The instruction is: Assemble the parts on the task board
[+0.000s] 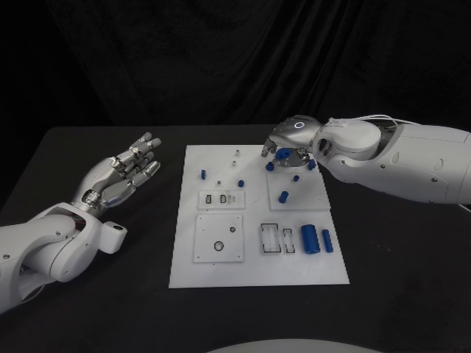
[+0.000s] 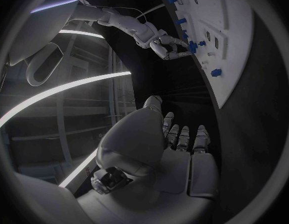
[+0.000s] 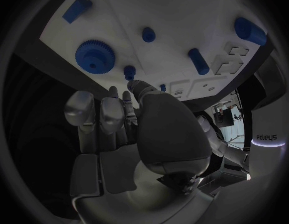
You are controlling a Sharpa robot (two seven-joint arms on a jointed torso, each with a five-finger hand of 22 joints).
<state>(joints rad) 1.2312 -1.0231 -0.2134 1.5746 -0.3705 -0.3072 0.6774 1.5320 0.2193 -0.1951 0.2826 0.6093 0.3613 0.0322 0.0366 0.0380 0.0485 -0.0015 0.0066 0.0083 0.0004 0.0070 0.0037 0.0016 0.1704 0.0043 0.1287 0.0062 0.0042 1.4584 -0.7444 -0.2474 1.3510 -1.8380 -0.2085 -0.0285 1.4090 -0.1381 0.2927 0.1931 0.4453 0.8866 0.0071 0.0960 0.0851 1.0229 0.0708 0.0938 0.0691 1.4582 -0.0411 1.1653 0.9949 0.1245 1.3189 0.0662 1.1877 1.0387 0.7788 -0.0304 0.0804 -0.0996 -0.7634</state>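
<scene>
Task board [image 1: 259,272] sits mid desk [image 1: 405,294] w/ blue parts; right robot hand [image 1: 288,156] poised fingers-down over blue gear [image 3: 94,56] at far edge, grip can't tell, prob. to seat it; left robot hand [image 1: 124,176] open, empty, parked beside board.

My left hand [image 1: 124,175] looked like polished silver metal, glossy at the fingers, and my right hand [image 1: 291,141] the same. My arms' shells [image 1: 405,165] were smooth white plastic with a soft sheen. The board [image 1: 259,276] was matt white, flat and smooth. The gear [image 3: 94,57] at its 1 o'clock corner looked like matt blue plastic, toothed round the rim. The table [image 1: 405,294] was matt black.
</scene>
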